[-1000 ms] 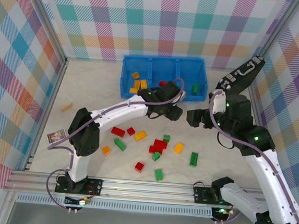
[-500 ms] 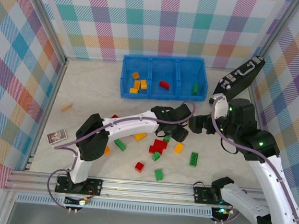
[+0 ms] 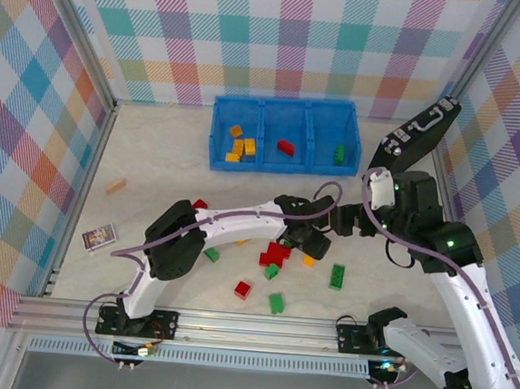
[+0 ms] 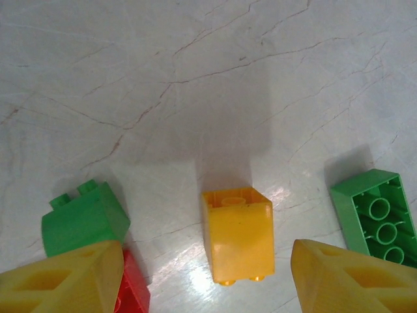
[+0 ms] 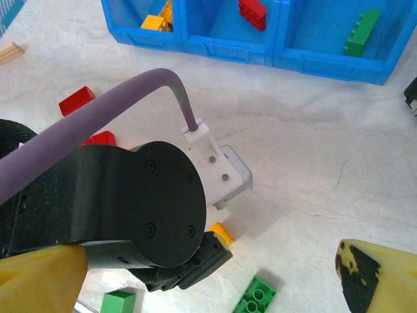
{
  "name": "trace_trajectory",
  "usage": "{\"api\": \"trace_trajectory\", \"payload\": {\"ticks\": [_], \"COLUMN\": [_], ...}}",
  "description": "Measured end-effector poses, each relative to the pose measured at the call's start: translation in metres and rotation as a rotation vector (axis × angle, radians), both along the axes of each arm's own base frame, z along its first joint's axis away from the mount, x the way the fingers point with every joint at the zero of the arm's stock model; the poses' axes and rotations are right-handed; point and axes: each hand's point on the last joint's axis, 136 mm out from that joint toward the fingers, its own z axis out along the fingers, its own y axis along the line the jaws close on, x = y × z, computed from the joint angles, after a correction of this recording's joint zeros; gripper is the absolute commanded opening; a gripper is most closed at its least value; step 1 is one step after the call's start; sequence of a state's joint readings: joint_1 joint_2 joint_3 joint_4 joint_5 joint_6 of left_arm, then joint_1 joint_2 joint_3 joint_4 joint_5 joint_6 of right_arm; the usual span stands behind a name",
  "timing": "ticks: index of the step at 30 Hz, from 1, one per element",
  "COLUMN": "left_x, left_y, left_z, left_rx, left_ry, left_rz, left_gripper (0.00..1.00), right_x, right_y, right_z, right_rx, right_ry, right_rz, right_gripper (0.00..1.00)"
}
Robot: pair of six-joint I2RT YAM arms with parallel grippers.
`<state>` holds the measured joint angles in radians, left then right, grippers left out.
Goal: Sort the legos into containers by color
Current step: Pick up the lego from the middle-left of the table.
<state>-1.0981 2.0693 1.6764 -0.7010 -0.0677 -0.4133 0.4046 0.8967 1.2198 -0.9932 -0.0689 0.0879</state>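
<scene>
Your left arm reaches across to the right, and the left gripper [image 3: 314, 246] hangs low over the loose bricks near the middle of the desk [image 3: 155, 149]. On the left wrist camera its fingers [image 4: 62, 280] are spread wide. An orange brick [image 4: 238, 235] lies on the desk between them, touching neither. Just left of it, a green brick [image 4: 85, 218] sits against a red brick [image 4: 133, 295] that is half hidden behind the left finger. To the right, apart from the orange one, an upturned green brick [image 4: 374, 215] shows its hollow tubes.

Your right gripper [image 3: 340, 221] hovers just to the far right of the left one. Its fingers [image 5: 378, 277] are spread too, pinching nothing, with the left arm's black wrist [image 5: 130, 202] below and between them.

The bin [image 3: 283, 167] stands at the far side of the desk. Its left compartment holds orange bricks [image 3: 240, 144], the middle a red one [image 3: 286, 147] and the right a green one [image 3: 339, 153].

More bricks are scattered on the near desk. A red cluster [image 3: 278, 253] sits just left of your left gripper, and a green piece [image 3: 337, 276] lies near right of it. A black case [image 3: 420, 131] leans at the far right. A wooden block [image 3: 116, 185] lies off to the left, well apart from the bricks.
</scene>
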Motion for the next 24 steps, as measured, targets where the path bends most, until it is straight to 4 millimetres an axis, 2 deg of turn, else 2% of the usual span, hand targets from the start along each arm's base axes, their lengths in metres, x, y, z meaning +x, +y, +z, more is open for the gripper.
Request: {"api": "trace_trajectory", "payload": {"ticks": [11, 15, 17, 24], "left_x": [-0.012, -0.029, -0.041, -0.042], "left_y": [-0.012, -0.017, -0.02, -0.021], "left_z": [-0.022, -0.043, -0.053, -0.056], "left_rx": [-0.017, 0.017, 0.038, 0.042], "left_ry": [0.032, 0.054, 0.065, 0.058], "left_rz": [0.039, 0.022, 0.003, 0.023], "left_gripper": [0.58, 0.55, 0.51, 0.3], "right_x": [-0.012, 0.0, 0.003, 0.003], "right_y": [-0.009, -0.001, 0.0, 0.001], "right_z": [-0.015, -0.002, 0.001, 0.003], "right_rx": [-0.056, -0.016, -0.009, -0.003], "right_ry": [0.063, -0.001, -0.017, -0.027], "right_rz": [-0.001, 0.005, 0.005, 0.006], "right_gripper": [0.99, 0.99, 0.99, 0.99]}}
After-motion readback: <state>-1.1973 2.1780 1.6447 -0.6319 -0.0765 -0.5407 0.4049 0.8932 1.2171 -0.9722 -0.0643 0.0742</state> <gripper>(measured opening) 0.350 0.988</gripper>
